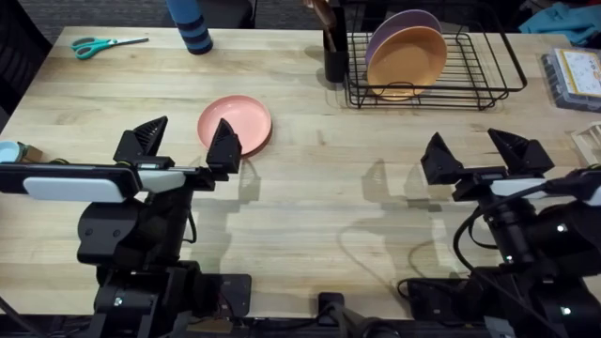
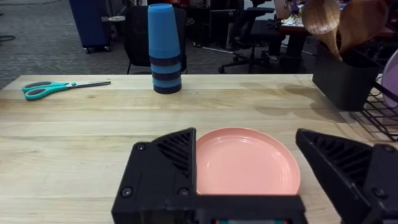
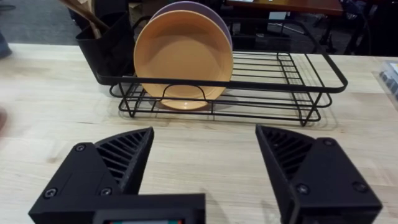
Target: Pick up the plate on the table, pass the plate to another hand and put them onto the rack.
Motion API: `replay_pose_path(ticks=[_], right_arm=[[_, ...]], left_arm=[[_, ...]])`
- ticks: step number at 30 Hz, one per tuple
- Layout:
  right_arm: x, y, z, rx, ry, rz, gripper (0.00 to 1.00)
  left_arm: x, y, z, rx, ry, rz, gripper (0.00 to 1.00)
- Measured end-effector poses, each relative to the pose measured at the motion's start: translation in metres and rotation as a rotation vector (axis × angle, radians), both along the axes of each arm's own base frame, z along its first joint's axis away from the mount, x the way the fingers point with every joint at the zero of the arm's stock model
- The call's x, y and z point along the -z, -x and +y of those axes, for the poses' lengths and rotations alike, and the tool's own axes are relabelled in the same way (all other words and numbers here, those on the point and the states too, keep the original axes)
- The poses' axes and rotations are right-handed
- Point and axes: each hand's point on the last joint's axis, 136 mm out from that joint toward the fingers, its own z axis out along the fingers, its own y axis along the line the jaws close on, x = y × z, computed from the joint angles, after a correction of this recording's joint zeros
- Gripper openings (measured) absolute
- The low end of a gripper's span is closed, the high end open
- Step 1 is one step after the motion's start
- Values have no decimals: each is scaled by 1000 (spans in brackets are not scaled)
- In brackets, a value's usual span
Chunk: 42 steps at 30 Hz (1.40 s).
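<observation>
The salmon-pink plate (image 1: 237, 122) lies flat on the wooden table (image 1: 310, 197), left of centre. My left gripper (image 1: 183, 144) is open just short of the plate, and one finger overlaps the plate's near left edge from above. From the left wrist the plate (image 2: 246, 160) lies between and beyond the spread fingers (image 2: 163, 168), with nothing held. My right gripper (image 1: 477, 152) is open over the right side of the table, facing the black wire rack (image 1: 488, 66). In the right wrist view the rack (image 3: 286, 81) stands ahead of the gripper (image 3: 205, 168).
An orange plate (image 1: 407, 61) and a purple plate (image 1: 399, 26) behind it stand in the rack's left end. A black utensil holder (image 1: 335, 52) sits left of the rack. Teal scissors (image 1: 108, 44) and a blue cup stack (image 1: 192, 28) are at the far left. A box (image 1: 573, 77) sits at the right edge.
</observation>
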Motion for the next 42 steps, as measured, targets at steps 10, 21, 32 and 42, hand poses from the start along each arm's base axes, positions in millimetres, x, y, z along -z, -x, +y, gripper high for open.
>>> replay_pose_path(ticks=[10,21,32,42], right_arm=[[1,0,0,0,0,3,997],[16,15,-2,12,1,171,997],[-69,11,-2,11,1,224,996],[-105,-20,2,-10,-7,528,997]], left_arm=[[0,0,0,0,0,1,992],[9,8,6,-34,-3,124,991],[-72,-5,11,-62,-10,250,991],[-104,-29,9,-53,-20,579,991]])
